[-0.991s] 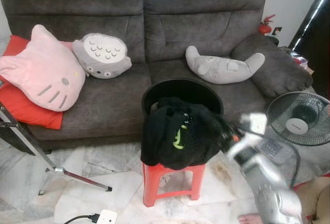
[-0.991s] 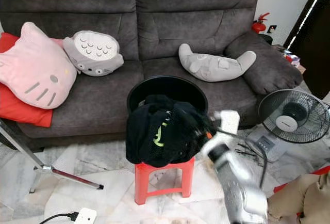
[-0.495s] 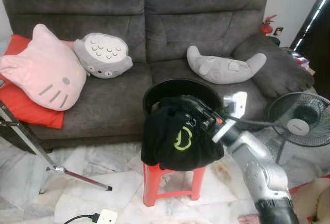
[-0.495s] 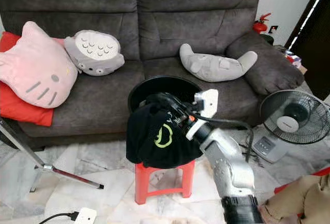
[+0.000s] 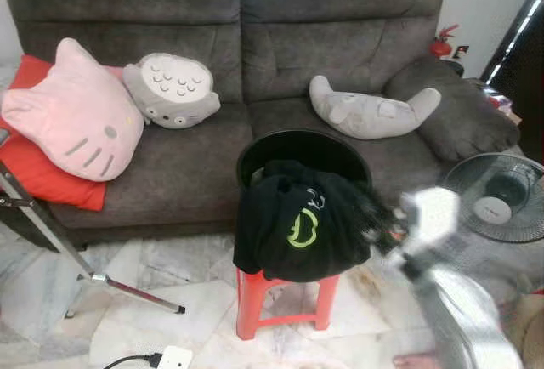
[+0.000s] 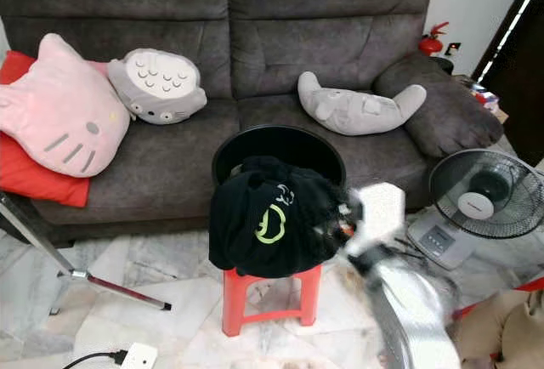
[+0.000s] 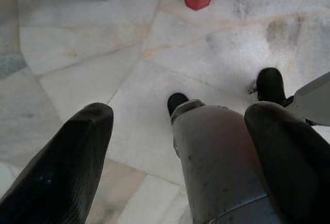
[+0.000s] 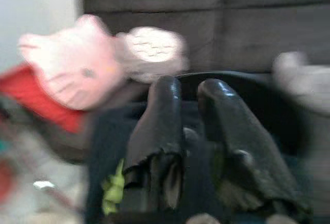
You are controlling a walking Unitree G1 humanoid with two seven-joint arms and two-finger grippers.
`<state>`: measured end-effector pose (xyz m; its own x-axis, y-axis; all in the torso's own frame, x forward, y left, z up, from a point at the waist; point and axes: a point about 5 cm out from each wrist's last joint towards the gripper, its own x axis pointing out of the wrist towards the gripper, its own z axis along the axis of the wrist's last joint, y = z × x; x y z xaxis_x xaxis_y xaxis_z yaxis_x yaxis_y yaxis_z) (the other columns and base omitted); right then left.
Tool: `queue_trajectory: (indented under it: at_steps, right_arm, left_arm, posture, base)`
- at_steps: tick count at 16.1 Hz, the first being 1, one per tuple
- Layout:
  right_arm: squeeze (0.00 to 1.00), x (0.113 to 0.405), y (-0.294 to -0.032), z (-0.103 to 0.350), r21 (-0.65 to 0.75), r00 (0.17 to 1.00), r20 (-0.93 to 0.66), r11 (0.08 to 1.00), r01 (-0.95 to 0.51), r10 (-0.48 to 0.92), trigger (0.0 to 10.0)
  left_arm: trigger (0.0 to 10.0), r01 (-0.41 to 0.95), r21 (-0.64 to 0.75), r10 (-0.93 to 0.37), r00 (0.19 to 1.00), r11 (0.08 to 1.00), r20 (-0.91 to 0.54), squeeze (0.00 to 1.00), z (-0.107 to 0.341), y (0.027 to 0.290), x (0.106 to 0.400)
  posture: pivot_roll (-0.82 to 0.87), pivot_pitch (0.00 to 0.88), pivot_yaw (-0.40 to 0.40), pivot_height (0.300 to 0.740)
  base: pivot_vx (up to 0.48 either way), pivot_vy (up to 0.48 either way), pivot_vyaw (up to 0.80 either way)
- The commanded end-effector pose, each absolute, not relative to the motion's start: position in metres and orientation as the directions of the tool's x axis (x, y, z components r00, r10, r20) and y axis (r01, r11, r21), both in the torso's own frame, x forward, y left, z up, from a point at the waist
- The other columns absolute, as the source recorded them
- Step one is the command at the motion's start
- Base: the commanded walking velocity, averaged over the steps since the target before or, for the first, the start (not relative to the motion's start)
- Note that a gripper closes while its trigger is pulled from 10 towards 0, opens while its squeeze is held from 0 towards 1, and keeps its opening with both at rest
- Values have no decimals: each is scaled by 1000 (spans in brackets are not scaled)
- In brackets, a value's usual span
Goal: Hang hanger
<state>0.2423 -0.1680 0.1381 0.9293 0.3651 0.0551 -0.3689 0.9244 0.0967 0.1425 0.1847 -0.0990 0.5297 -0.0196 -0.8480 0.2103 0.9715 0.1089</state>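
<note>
A grey sofa [image 5: 255, 63] backs a black round basket [image 5: 303, 150] on a red stool [image 5: 285, 297], a black garment [image 5: 297, 224] spilling over its front rim, where the blurred right gripper [image 6: 340, 223] meets the cloth, its jaws partly open with no cloth between them; the left gripper [image 7: 175, 146] hangs spread wide over bare marble floor [image 7: 103, 79].

At frame centre a black garment [image 5: 302, 233] drapes over a red stool [image 5: 285, 297] and black round basket [image 5: 303, 151]. My right arm [image 5: 455, 288] smears across the lower right, its gripper [image 5: 378, 220] seemingly touching the cloth.
</note>
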Motion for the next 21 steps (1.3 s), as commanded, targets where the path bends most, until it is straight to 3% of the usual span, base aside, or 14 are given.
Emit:
queue_trajectory:
  at_steps: [1,5,10,21]
  right_arm:
    - [1000,237,-175,141,70,952,61,950,-303,299,10000]
    - [1000,228,-199,101,-12,985,-112,991,-136,134,10000]
    - [1000,229,-185,61,8,940,-229,966,-257,252,10000]
    - [1000,219,-178,41,34,907,-243,938,-345,343,10000]
  left_arm:
    - [10000,241,97,-31,478,966,-878,0,-105,182,130]
    - [10000,240,95,-35,485,966,-874,0,-104,180,133]
    - [10000,224,100,-24,491,969,-871,0,-104,181,133]
    - [10000,228,98,-28,493,969,-870,0,-104,181,132]
  posture:
    - [-110,0,-36,740]
    - [-109,0,-41,740]
    - [-91,0,-48,740]
    - [-90,0,-48,740]
  base:
    - [0,0,0]
    - [0,0,0]
    - [0,0,0]
    - [0,0,0]
